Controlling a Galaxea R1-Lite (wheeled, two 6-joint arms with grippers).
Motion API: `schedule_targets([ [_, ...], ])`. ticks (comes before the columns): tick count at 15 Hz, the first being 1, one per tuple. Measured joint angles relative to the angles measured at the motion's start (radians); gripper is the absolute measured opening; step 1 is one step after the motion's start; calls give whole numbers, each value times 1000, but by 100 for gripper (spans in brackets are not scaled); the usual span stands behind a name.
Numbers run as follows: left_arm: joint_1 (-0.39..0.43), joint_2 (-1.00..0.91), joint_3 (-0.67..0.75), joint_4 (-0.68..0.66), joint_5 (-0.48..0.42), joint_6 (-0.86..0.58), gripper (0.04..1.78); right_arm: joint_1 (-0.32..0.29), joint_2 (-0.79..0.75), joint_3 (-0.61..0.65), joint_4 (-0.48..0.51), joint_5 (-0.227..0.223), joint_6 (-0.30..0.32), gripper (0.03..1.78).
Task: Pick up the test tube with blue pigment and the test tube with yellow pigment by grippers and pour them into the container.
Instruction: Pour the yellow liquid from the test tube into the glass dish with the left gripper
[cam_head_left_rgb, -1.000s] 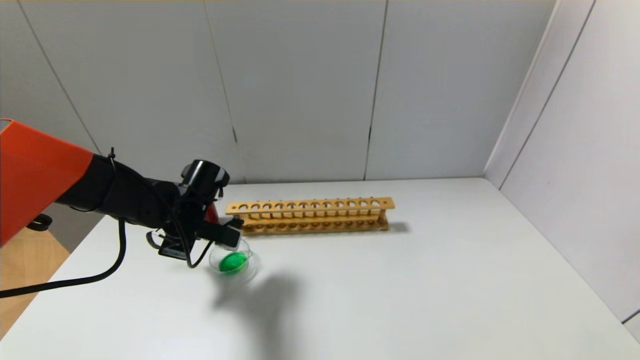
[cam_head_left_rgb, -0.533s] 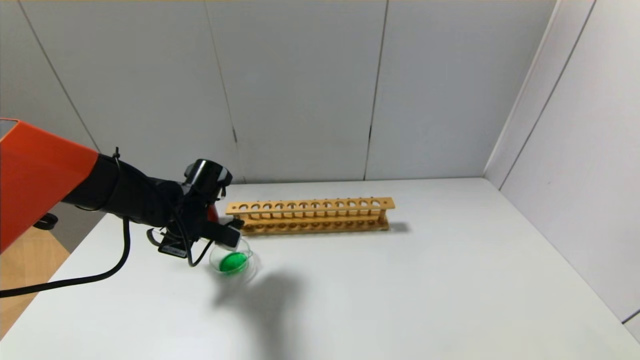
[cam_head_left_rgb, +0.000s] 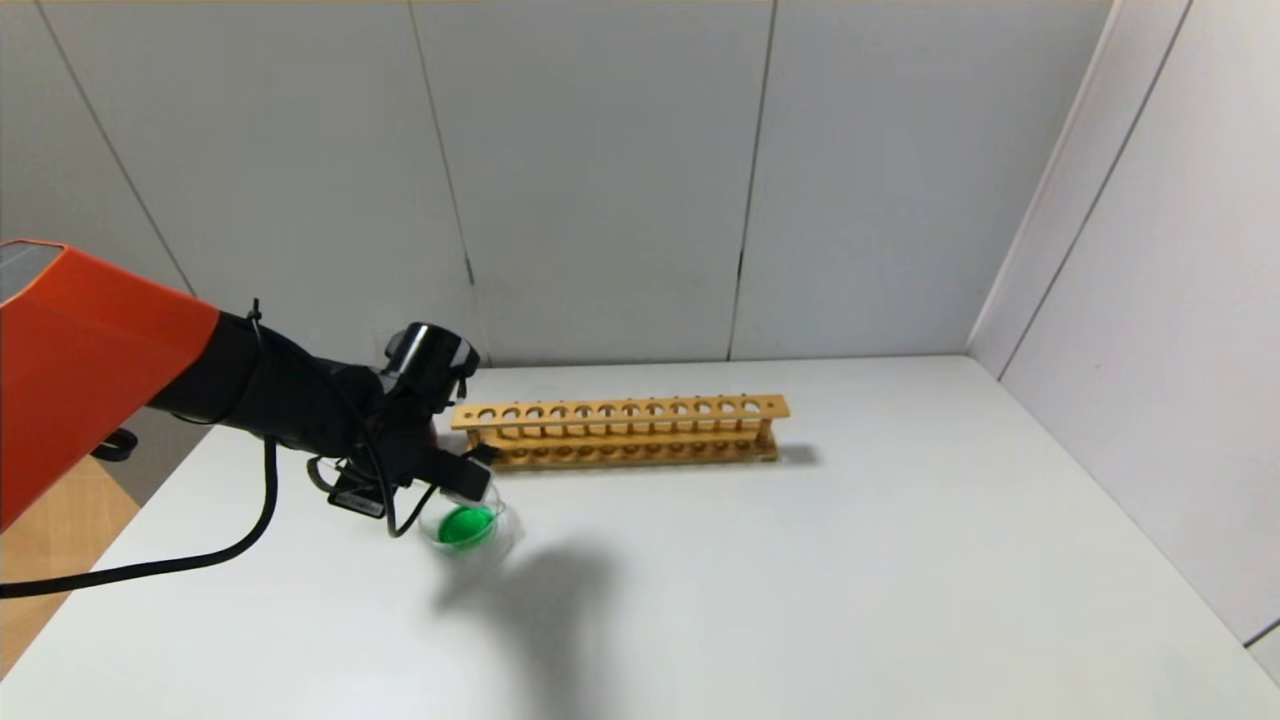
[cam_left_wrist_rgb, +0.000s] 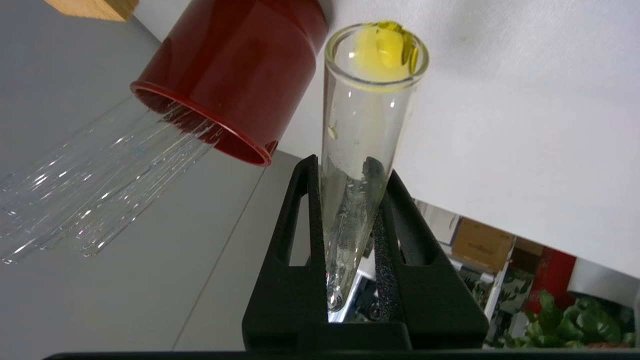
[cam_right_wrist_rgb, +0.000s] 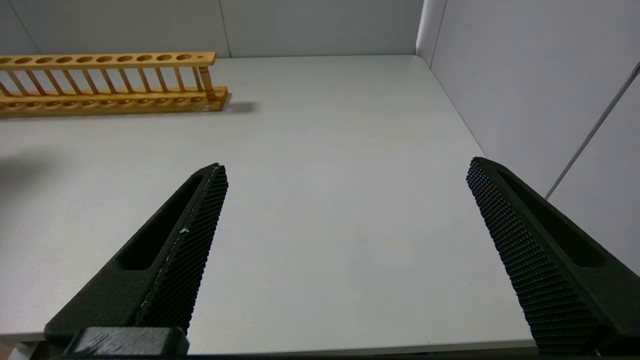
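- A white table (cam_head_left_rgb: 800, 560) fills the scene, with grey panel walls behind and to the right.
- The left arm, orange above and black below, reaches in from the left edge; the left gripper (cam_left_wrist_rgb: 350, 172) hangs just over the container.
- A long wooden test tube rack (cam_head_left_rgb: 620, 430) stands near the back of the table, just behind the container, all visible holes vacant.
- The right gripper (cam_right_wrist_rgb: 345, 172) is parked high over bare table, its two black jaws spread wide with nothing between them.
- A dark red cup (cam_left_wrist_rgb: 240, 75) with clear glass tubes sticking out sits beside the left gripper.
- The container (cam_head_left_rgb: 466, 528), a shallow glass dish, sits on the table holding green liquid.
- The test tube with yellow pigment (cam_left_wrist_rgb: 365, 140) is clamped between the left gripper's jaws.
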Motion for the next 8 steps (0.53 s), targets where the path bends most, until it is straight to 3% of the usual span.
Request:
schedule_targets([
  [8, -38, 3, -19, 15, 58, 37, 32, 0, 0, 0, 0, 0, 0, 175],
])
